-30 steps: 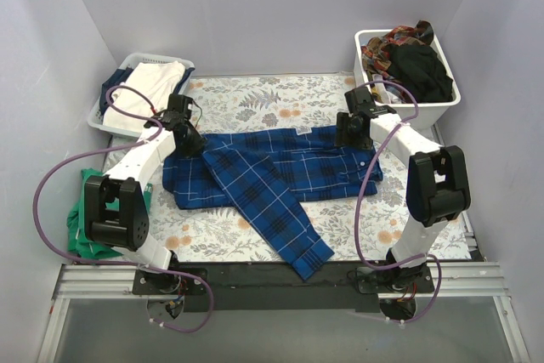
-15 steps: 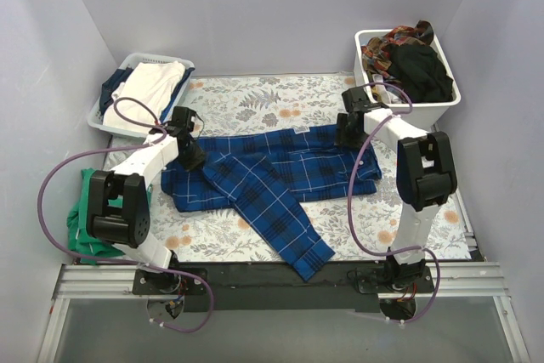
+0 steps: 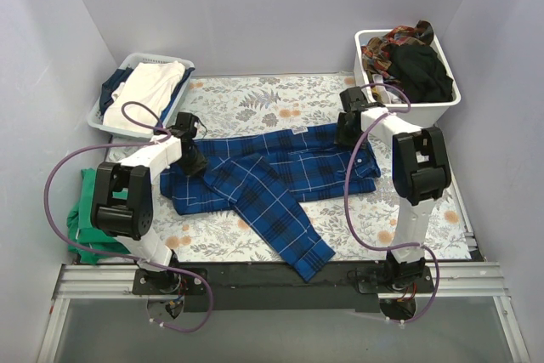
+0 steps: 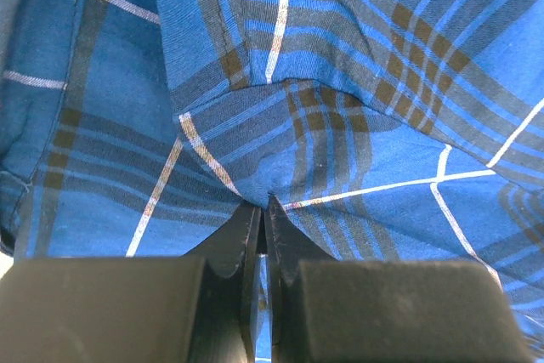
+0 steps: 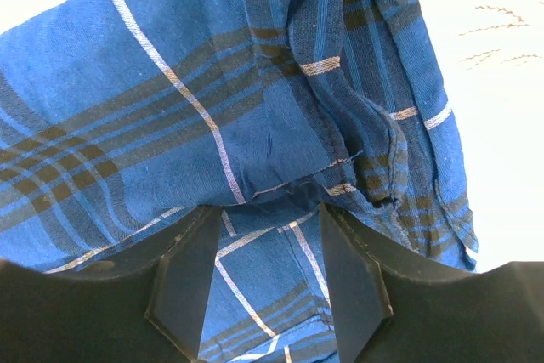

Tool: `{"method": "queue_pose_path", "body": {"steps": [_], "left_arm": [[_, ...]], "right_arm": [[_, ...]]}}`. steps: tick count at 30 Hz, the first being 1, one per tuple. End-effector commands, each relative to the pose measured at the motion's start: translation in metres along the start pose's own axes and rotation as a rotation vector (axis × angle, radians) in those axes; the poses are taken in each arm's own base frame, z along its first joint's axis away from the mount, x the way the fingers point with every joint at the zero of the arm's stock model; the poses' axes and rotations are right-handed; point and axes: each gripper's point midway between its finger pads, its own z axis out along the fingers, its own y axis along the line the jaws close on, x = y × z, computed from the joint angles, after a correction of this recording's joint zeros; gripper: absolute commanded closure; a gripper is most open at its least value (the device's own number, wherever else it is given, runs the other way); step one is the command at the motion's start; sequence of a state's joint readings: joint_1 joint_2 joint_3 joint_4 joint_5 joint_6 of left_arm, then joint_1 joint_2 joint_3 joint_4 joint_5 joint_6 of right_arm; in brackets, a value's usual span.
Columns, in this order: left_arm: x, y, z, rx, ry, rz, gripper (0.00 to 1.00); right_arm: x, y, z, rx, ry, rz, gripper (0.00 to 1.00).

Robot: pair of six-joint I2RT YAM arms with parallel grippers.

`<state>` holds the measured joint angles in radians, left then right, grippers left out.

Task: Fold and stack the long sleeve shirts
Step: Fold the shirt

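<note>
While the blue plaid shirt (image 3: 272,167) is lying spread across the middle of the tabletop (image 3: 255,95), over its grey-and-orange floral cover, both arms are reaching down to it from opposite ends. One sleeve (image 3: 280,218) is running diagonally toward the near edge, its cuff lying close to the arm bases.

The left hand (image 3: 194,161) is sitting at the shirt's left end. In the left wrist view it is clenched (image 4: 265,203) – the two dark fingers (image 4: 238,244) are pressing together on a small pinch of the plaid cloth (image 4: 340,125), which is puckering into folds just above the tips.

The right hand (image 3: 347,135) is hovering low over the shirt's far right corner. In the right wrist view its fingers (image 5: 183,278) are standing apart (image 5: 270,210), straddling a seamed edge of the cloth (image 5: 170,125) without clamping it – the fabric is bunching beside them.

A white basket (image 3: 157,59) holding pale and dark clothes is sitting at the far left, a white bin (image 3: 425,108) heaped with dark and patterned clothes at the far right. A green garment (image 3: 81,218) is lying at the left edge, beside the left arm.
</note>
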<state>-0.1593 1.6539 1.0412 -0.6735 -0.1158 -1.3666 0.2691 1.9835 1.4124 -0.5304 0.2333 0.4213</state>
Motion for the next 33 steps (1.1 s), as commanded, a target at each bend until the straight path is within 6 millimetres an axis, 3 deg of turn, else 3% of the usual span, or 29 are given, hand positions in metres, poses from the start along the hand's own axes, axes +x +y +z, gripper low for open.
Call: {"method": "queue_pose_path", "body": {"steps": [1, 3, 4, 6, 7, 14, 17, 19, 22, 23, 24, 27, 30, 31, 33], "left_arm": [[0.003, 0.009, 0.004, -0.029, 0.009, 0.030, 1.00], [0.005, 0.012, 0.006, -0.037, 0.012, 0.029, 1.00], [0.008, 0.015, 0.007, -0.041, 0.019, 0.026, 1.00], [0.010, 0.018, 0.008, -0.044, 0.021, 0.022, 1.00], [0.012, 0.020, 0.009, -0.048, 0.028, 0.019, 1.00], [0.010, 0.035, 0.011, -0.065, 0.028, -0.004, 1.00], [0.006, 0.030, 0.008, -0.038, 0.019, -0.001, 1.00], [0.000, 0.026, 0.003, -0.028, 0.004, 0.005, 0.95], [-0.020, 0.014, -0.016, 0.011, -0.053, 0.005, 0.77], [-0.028, 0.008, -0.026, 0.036, -0.081, 0.001, 0.68], [-0.040, 0.000, -0.037, 0.064, -0.114, -0.002, 0.52], [-0.064, -0.020, -0.065, 0.141, -0.187, -0.008, 0.33], [-0.077, -0.036, -0.076, 0.205, -0.215, 0.000, 0.30], [-0.086, -0.045, -0.080, 0.236, -0.239, 0.001, 0.29], [-0.090, -0.055, -0.076, 0.266, -0.229, 0.007, 0.28]], "right_arm": [[0.001, -0.004, 0.002, 0.019, -0.022, 0.034, 0.43], [0.009, -0.010, -0.003, 0.025, -0.022, 0.040, 0.43], [0.027, -0.019, 0.000, 0.050, 0.004, 0.038, 0.43], [0.036, -0.027, -0.006, 0.064, -0.004, 0.047, 0.43], [0.053, -0.035, -0.004, 0.084, 0.024, 0.043, 0.43], [0.078, -0.062, -0.008, 0.139, 0.046, 0.082, 0.43], [0.066, -0.059, -0.015, 0.124, 0.009, 0.071, 0.43], [0.053, -0.055, -0.024, 0.110, -0.030, 0.064, 0.43], [0.021, -0.043, -0.053, 0.056, -0.137, 0.054, 0.43], [0.010, -0.039, -0.067, 0.032, -0.175, 0.044, 0.42], [-0.003, -0.031, -0.078, 0.004, -0.216, 0.038, 0.41], [-0.029, -0.016, -0.105, -0.051, -0.294, 0.016, 0.40], [-0.040, 0.001, -0.109, -0.097, -0.306, -0.026, 0.39], [-0.052, 0.008, -0.114, -0.117, -0.327, -0.037, 0.39], [-0.052, 0.022, -0.100, -0.140, -0.291, -0.074, 0.39]]}}
